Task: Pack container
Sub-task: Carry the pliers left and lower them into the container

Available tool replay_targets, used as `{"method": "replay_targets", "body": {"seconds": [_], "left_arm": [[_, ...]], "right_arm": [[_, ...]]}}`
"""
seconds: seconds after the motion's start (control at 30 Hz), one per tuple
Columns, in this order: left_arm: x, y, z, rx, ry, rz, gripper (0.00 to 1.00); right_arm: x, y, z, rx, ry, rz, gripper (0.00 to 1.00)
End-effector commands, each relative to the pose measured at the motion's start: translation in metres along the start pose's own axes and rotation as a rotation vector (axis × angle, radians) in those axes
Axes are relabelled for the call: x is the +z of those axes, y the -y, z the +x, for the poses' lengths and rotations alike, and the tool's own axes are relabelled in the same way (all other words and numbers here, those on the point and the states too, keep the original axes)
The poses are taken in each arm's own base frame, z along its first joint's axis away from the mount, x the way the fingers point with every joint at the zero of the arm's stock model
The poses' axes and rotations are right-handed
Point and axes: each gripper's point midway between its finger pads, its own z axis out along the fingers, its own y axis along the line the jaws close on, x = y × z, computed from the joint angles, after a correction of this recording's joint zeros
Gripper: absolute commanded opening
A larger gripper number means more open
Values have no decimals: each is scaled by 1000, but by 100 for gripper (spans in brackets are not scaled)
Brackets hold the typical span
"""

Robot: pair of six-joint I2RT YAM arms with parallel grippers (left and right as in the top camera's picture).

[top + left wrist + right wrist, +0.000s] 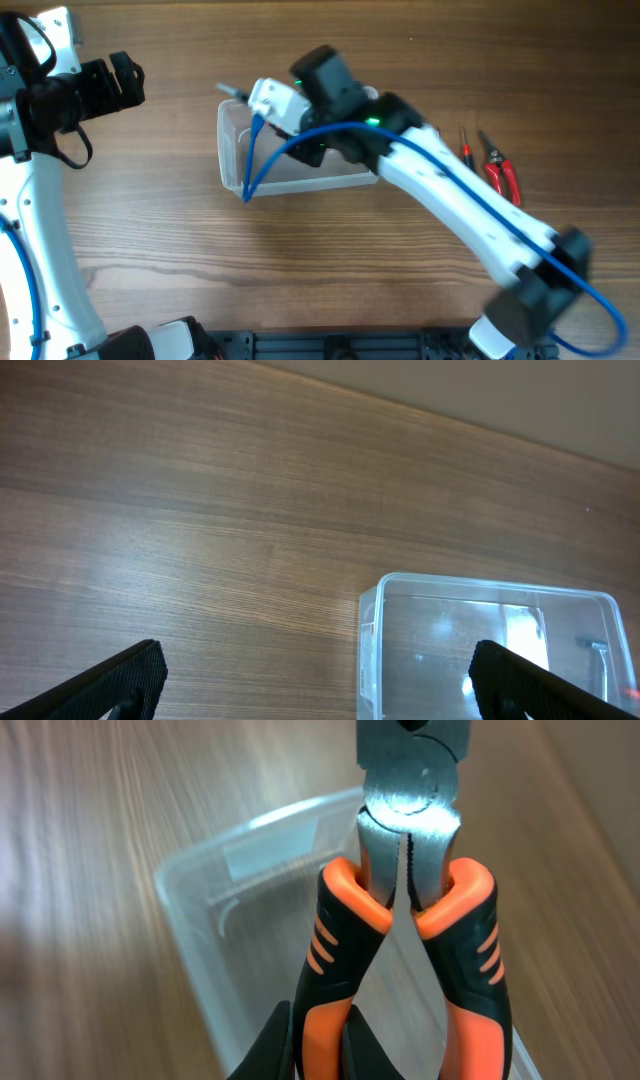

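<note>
— Where is the container [236, 150] found relative to the right pincer [318, 1045]?

— Directly beneath it, around the middle of the tabletop [150, 250], with its long axis laid roughly parallel to the far edge. The right pincer is seen clenched on the handles of the orange-and-black pliers [410, 910], which are held above the tub.

— Which way are the pliers pointed?

— Nose toward the left edge, long axis roughly along the container's. A straight lowering is judged to be called for, though the nose is seen close to the tub's left end wall.

— And the left pincer [128, 82]?

— Released, well apart near the left edge. The right arm is far nearer.
</note>
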Motion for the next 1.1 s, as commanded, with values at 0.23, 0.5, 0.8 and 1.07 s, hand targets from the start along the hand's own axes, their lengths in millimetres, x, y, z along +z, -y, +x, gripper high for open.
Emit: {"method": "replay_targets", "body": {"seconds": [0.23,0.5,0.8,1.07], "left_arm": [[1,-3,-1,-7,-1,-6,100],[1,-3,-1,-7,-1,-6,100],[1,-3,-1,-7,-1,-6,100],[1,-3,-1,-7,-1,-6,100]], "right_arm": [[111,8,46,-393,-111,-48,4],[140,20,49,-460,-83,-13,4],[141,36,64,-400,-82,-23,4],[144,31,76,-426,-111,-52,4]]}}
